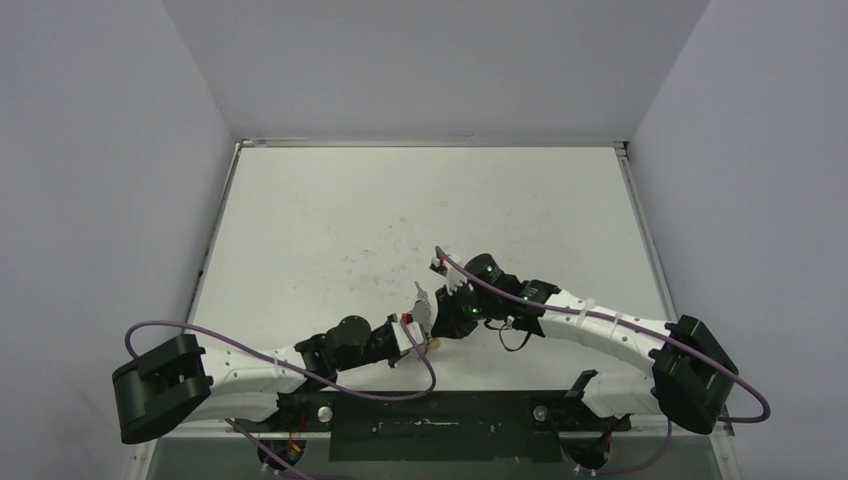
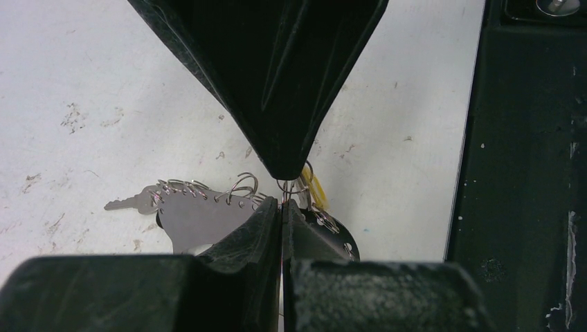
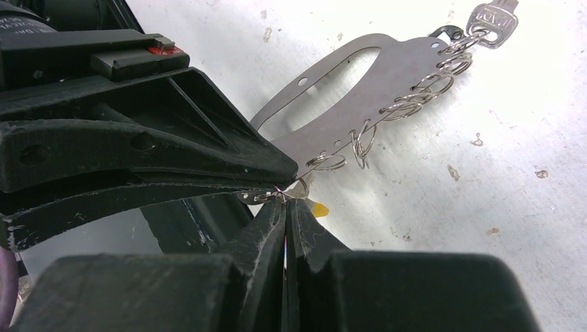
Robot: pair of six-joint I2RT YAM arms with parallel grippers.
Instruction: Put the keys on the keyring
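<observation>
At mid-table, near the front edge, both arms converge tip to tip over the white, scuffed table (image 1: 400, 200).

Left gripper (image 2: 282, 211): jaws fully closed, no gap between the black fingers. It holds the keyring (image 3: 360, 90) by its near end, and the flat silver-grey plate juts away from the fingertips, tilted, with its far end down toward the table.

Right gripper (image 3: 285, 209): jaws also pressed together. Its tip meets the left gripper's tip at the same corner of the keyring, right at a small split ring (image 3: 273, 197). Whether that wire is actually nipped between the fingers cannot be told.

Keyring detail: a row of small wire rings (image 3: 415, 90) runs along one long edge of the plate, threaded through holes.

Keys:
- silver key (image 3: 491, 21) hangs off the far end of the ring row. Its blade points away from the plate in the left wrist view.
- yellow tag (image 2: 315, 187) sits just beside the two gripper tips, hanging on a ring at the near end.

The black base plate (image 2: 526, 173) borders the table on the near side.
</observation>
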